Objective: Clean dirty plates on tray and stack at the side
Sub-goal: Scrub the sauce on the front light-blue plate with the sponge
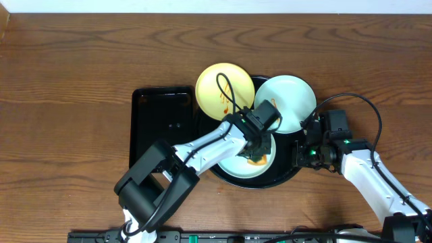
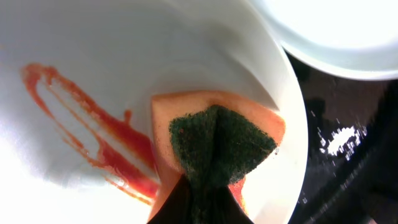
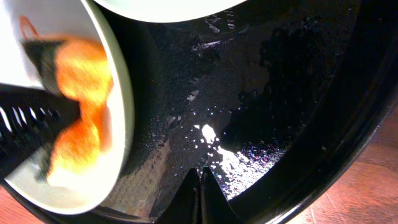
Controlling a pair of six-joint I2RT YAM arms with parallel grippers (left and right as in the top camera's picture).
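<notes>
The round black tray holds a pale mint-blue plate at its front, marked with a red sauce streak. My left gripper is shut on an orange sponge with a green scouring pad and presses it onto that plate. A second mint-blue plate lies at the tray's back right and has a small orange sauce streak. The pale yellow plate, with thin orange streaks, lies at the back left. My right gripper is shut and empty, its tips low over the wet tray floor next to the front plate.
A smaller rectangular black tray lies left of the round one, just beside the yellow plate. Brown wooden table surrounds both. The left arm's cable loops over the yellow plate. The sponge also shows in the right wrist view.
</notes>
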